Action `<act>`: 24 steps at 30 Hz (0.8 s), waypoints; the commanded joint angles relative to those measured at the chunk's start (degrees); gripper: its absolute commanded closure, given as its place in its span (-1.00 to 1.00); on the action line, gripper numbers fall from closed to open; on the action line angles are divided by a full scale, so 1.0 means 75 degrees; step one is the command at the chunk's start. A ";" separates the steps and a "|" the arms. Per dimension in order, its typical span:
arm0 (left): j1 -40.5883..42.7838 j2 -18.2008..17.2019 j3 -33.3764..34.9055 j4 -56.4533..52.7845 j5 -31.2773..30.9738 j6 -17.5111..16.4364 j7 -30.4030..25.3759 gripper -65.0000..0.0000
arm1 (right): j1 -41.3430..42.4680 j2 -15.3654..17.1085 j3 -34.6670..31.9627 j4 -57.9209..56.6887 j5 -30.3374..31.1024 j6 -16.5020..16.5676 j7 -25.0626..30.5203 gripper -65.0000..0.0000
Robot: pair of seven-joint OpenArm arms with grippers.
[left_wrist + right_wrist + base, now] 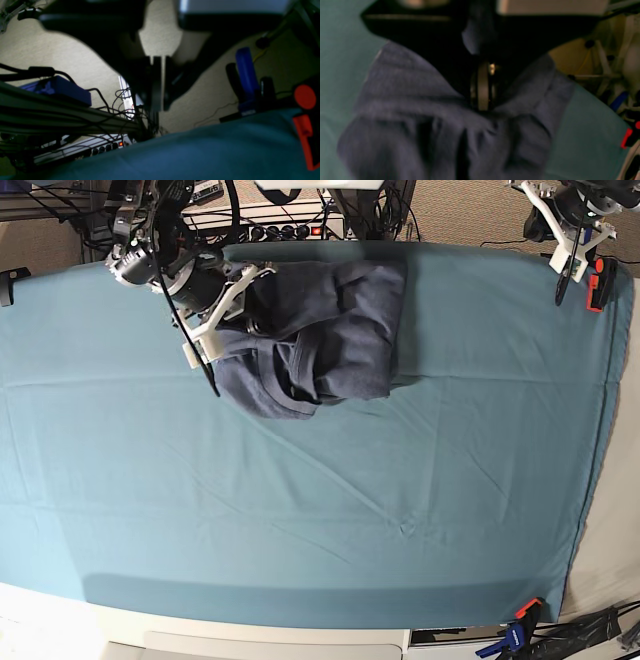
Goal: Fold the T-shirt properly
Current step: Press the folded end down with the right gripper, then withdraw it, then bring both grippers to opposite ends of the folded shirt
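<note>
The slate-blue T-shirt (340, 330) lies bunched and creased at the far middle of the table, on the teal cloth (400, 480). My right gripper (245, 320) is at the shirt's left edge. In the right wrist view its dark fingers (482, 87) are closed together, with T-shirt (420, 105) fabric gathered at the tips. My left gripper (562, 275) hangs at the far right corner, away from the shirt. In the left wrist view its fingers (156, 82) are together, holding nothing, over the table's edge and the floor.
An orange clamp (597, 280) grips the cloth at the far right corner, also seen in the left wrist view (303, 125). Another clamp (520, 620) is at the near right. Cables and a power strip (100, 147) lie beyond the far edge.
</note>
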 commanded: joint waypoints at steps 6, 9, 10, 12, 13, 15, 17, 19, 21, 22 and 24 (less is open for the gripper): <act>0.0082 -0.0064 -0.0052 0.0117 -0.0082 -0.0026 -0.0087 0.94 | 0.0044 0.0023 0.0003 0.1326 0.0189 0.0044 0.0210 1.00; 0.0082 -0.0064 -0.0052 0.0117 -0.0082 -0.0026 -0.0087 0.94 | 0.0044 0.0023 0.0003 0.1842 0.0187 0.0047 0.0312 1.00; 0.0079 -0.0064 -0.0052 0.0117 -0.0082 -0.0029 -0.0090 0.94 | 0.0047 0.0023 0.0003 0.1958 0.0187 0.0044 0.0379 1.00; 0.0076 -0.0067 -0.0052 0.0117 -0.0087 -0.0032 -0.0108 0.94 | 0.0050 0.0023 0.0003 0.2052 0.0184 0.0044 0.0562 1.00; 0.0076 -0.0067 -0.0052 0.0117 -0.0134 -0.0076 -0.0146 0.94 | 0.0076 0.0023 0.0003 0.2052 0.0143 0.0044 0.0638 1.00; 0.0003 -0.0067 -0.0052 0.0117 -0.0408 -0.0542 -0.0087 0.94 | 0.0224 0.0023 0.0003 0.2052 -0.0204 0.0044 0.0740 1.00; -0.0152 -0.0070 -0.0052 0.0119 -0.0924 -0.0991 0.0096 0.94 | 0.0431 0.0023 0.0003 0.2052 -0.0825 -0.0026 0.0982 1.00; -0.0391 -0.0146 0.0012 0.0119 -0.1285 -0.1227 0.0411 0.94 | 0.0653 0.0023 0.0003 0.2052 -0.1498 -0.0367 0.1326 1.00; -0.0632 -0.0335 0.0245 0.0119 -0.1329 -0.1192 0.0629 0.94 | 0.0851 0.0023 0.0003 0.2052 -0.2087 -0.0799 0.1588 1.00; -0.0746 -0.0423 0.0391 0.0117 -0.1294 -0.1099 0.0670 0.94 | 0.0924 0.0026 0.0003 0.2052 -0.2311 -0.0976 0.1673 1.00; -0.1008 -0.0542 0.0731 0.0117 -0.1070 -0.0938 0.0653 0.94 | 0.0976 0.0026 0.0003 0.2052 -0.2576 -0.1186 0.1769 1.00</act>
